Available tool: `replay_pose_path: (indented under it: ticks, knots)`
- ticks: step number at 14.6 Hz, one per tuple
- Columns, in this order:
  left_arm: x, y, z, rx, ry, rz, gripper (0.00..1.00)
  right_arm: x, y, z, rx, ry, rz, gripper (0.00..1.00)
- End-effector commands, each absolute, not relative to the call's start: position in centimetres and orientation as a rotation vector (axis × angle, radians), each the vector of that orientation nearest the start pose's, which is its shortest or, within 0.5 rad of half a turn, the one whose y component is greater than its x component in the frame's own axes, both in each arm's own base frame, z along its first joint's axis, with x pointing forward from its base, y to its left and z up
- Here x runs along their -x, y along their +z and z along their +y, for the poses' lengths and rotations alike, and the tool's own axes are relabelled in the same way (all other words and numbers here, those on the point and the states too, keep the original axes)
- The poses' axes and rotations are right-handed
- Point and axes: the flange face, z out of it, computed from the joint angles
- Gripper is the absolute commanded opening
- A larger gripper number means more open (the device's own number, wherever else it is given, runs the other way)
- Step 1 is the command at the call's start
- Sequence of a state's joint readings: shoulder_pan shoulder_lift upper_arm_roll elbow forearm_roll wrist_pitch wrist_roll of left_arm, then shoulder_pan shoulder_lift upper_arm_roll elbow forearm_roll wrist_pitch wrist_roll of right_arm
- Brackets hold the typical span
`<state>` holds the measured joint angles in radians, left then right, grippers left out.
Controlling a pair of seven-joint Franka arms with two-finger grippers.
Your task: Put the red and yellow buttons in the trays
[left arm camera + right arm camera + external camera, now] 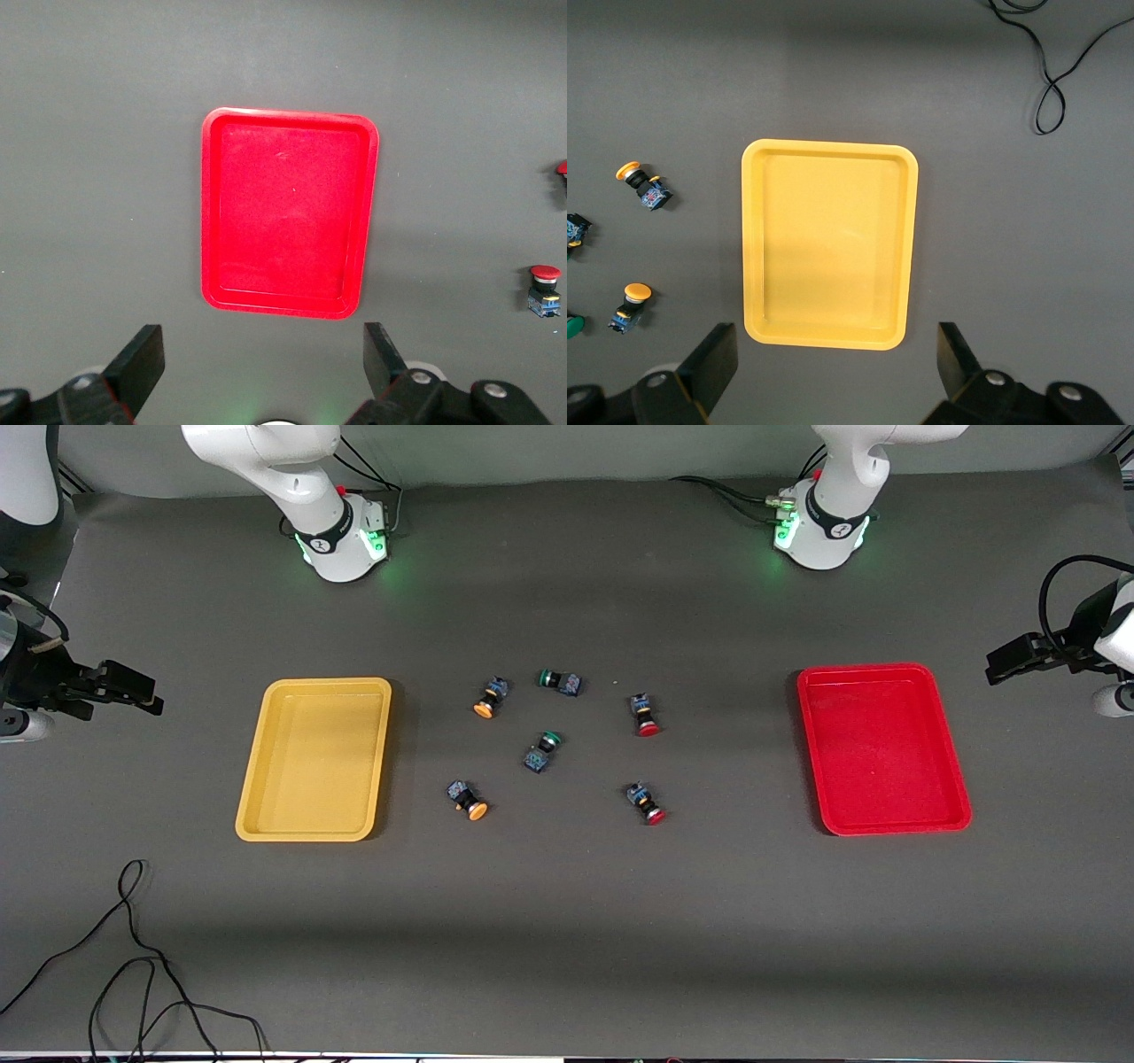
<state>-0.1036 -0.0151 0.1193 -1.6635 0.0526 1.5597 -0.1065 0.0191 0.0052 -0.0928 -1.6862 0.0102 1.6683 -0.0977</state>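
Waiting wide-jawed at the table ends: right gripper (146,700) by yellow tray (257,779) sits closer to yellow buttons (469,799); left gripper (1001,666) by red tray (952,779) closer to red buttons (645,715). All lie mid-table between trays.

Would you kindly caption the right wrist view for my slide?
Open right gripper above the empty yellow tray, two yellow buttons lying beside it.

Grey table (567,939), two trays, six buttons, one cable.

Yellow tray (315,758) lying at 9 o'clock, red tray (881,747) at 3 o'clock. Between them, at centre: two yellow buttons (487,698) toward the yellow tray, two red buttons (645,715) toward the red tray, two green buttons (559,681) in between. Black cable (133,965) looped at 7 o'clock.
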Motion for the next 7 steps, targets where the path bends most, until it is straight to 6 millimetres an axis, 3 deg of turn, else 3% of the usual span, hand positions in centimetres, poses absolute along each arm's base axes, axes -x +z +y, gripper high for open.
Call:
replay_pose_path:
  ticks: [1, 7]
  knots:
    - [-54.98, 59.13, 0.97, 3.071, 0.137, -0.161, 1.00, -55.98, 58.17, -4.05, 3.150, 0.033, -0.072, 1.00]
    - [-54.81, 58.77, 0.54, 3.077, 0.171, -0.145, 1.00, -56.14, 57.67, -3.32, 3.138, 0.048, -0.070, 1.00]
